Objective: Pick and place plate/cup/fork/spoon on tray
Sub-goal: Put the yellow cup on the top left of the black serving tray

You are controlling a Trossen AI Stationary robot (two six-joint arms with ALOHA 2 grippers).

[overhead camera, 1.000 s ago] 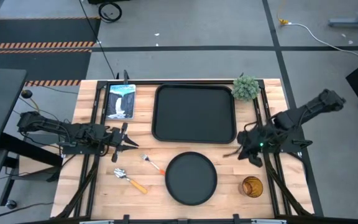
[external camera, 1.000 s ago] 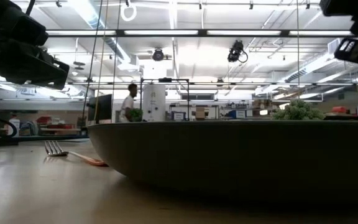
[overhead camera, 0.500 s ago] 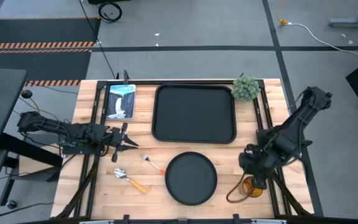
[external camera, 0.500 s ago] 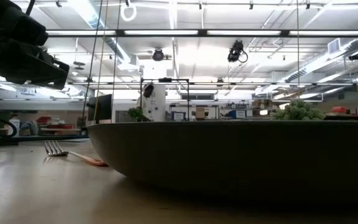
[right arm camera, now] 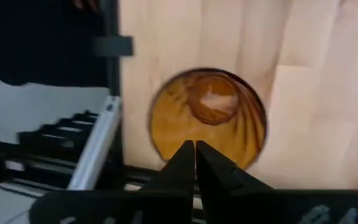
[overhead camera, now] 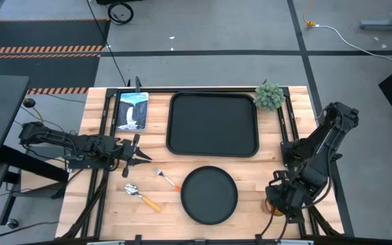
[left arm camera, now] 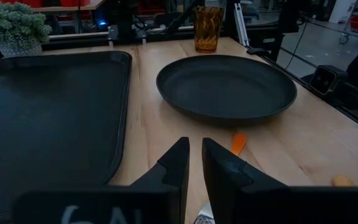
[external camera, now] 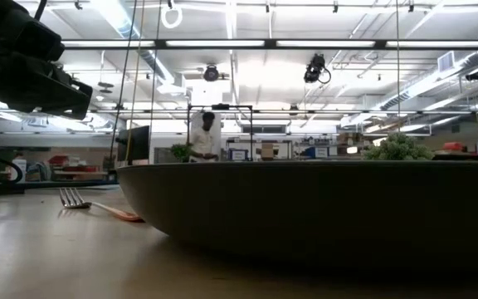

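Your table (overhead camera: 114, 218) carries the tray (overhead camera: 213, 124) at the back centre, and nothing sits in it. Just in front of the tray lies the plate (overhead camera: 209, 194), round and flat on the wood, apart from the tray's near rim. In the low view the plate (external camera: 322, 208) fills most of the width.

Your right arm reaches down over the front right corner, and its gripper (right arm camera: 195, 163) hangs directly above the cup (right arm camera: 208, 118); the fingers look pressed together, tips over the cup's rim, gripping nothing. From above, the arm hides most of the cup, which stands to the right of the plate.

Your left arm waits at the table's left side, its gripper (overhead camera: 140, 157) pointing toward the plate with fingers close together and nothing between them.

The picture panel (overhead camera: 132, 110) lies left of the tray, and the plant (overhead camera: 269, 96) stands at the tray's back right corner.

The fork (overhead camera: 167, 179) lies just left of the plate, and the spoon (overhead camera: 141, 197) sits farther left, nearer the front edge.
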